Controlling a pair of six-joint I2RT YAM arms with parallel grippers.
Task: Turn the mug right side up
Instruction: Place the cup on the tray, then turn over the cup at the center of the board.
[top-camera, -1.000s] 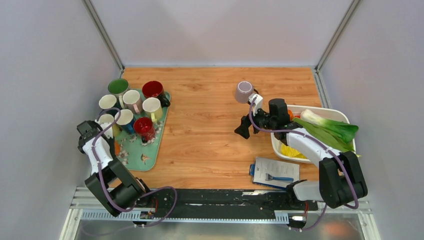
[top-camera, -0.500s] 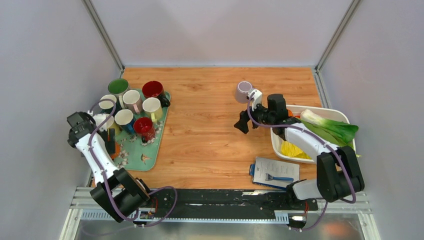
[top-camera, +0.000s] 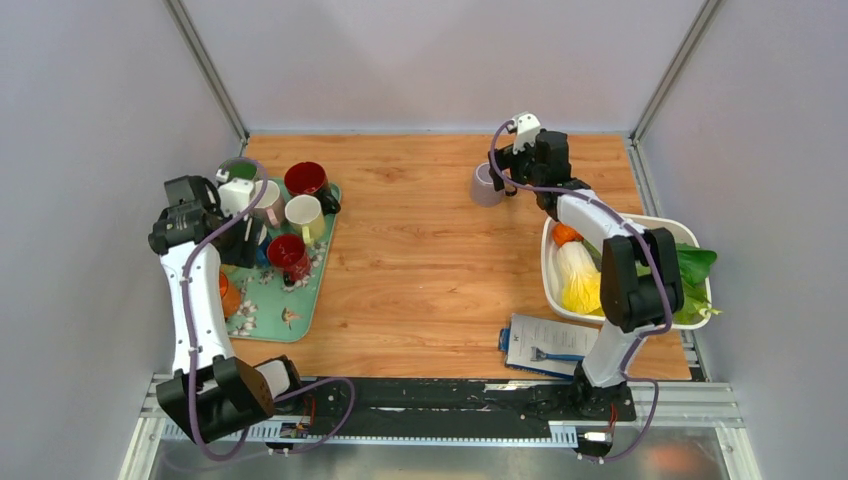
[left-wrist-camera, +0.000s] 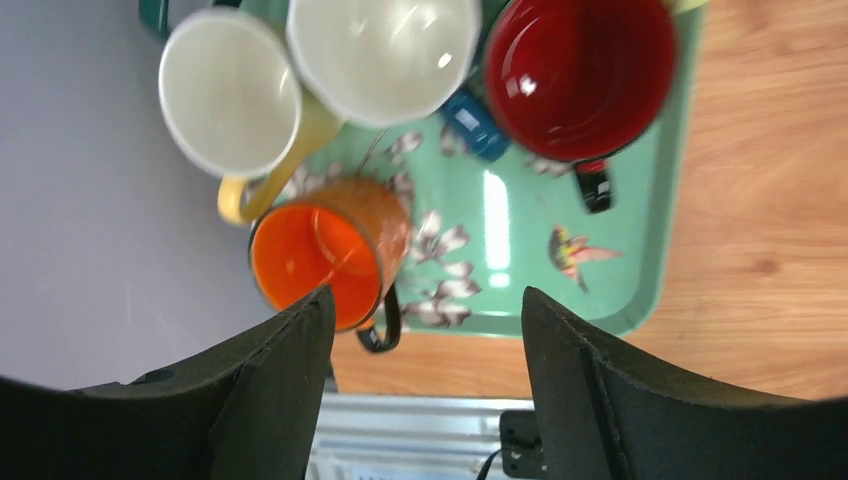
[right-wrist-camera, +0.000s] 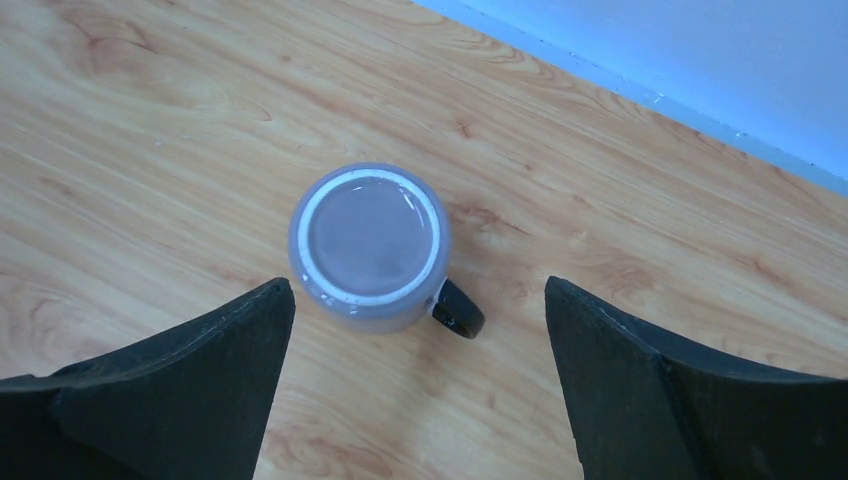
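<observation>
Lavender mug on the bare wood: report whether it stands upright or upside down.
Upside down. The right wrist view shows the mug with its closed flat base and pale foot ring facing up, no opening.

left end effector (left-wrist-camera: 424, 325): jaws apart, facing down | right end effector (right-wrist-camera: 418, 290): jaws apart, facing more sideways than down

— How did the mug (right-wrist-camera: 368, 248) stand?
— Upside down on the wooden bench (top-camera: 400, 260), rim flat on the wood, its base facing up.
— Colour?
— Pale lilac, with a white ring round the base.
— And the handle (right-wrist-camera: 458, 310)?
— Dark, sticking out sideways, low by the wood. The mug sat in the bench's far half, right of the middle.
</observation>
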